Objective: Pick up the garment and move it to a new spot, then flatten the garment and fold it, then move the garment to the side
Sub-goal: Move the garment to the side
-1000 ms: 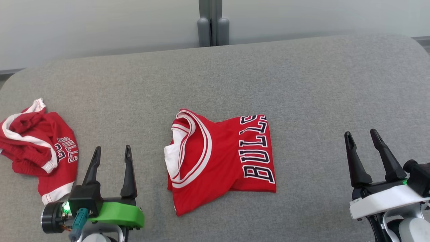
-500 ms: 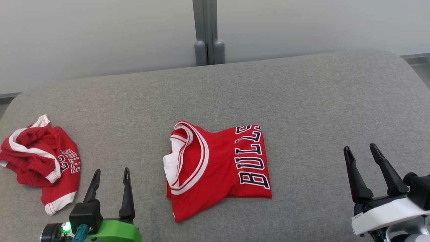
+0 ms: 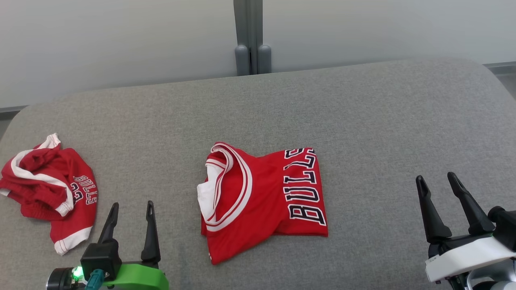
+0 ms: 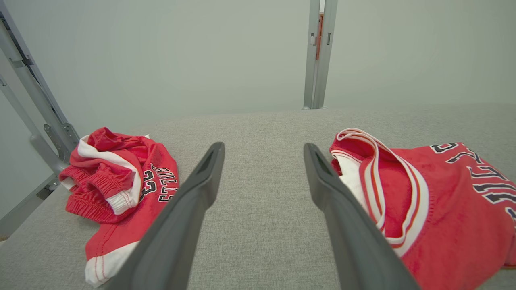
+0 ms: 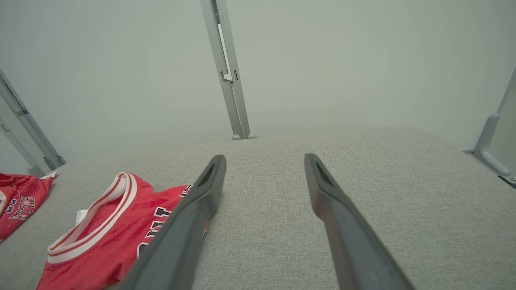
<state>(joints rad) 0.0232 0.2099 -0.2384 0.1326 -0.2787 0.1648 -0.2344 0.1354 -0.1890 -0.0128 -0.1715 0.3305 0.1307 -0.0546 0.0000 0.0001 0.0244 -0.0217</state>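
1. The red jersey (image 3: 262, 201) lies folded in the middle of the grey fabric-covered table (image 3: 363, 112), its white-trimmed collar toward the left and the BULLS lettering along its right side
2. The left claw (image 3: 132, 204) sits near the front edge, fingers spread and empty, between the jersey and a crumpled red garment (image 3: 48, 189) at the far left
3. The right claw (image 3: 435, 176) is spread too, holding nothing, well to the right of the jersey
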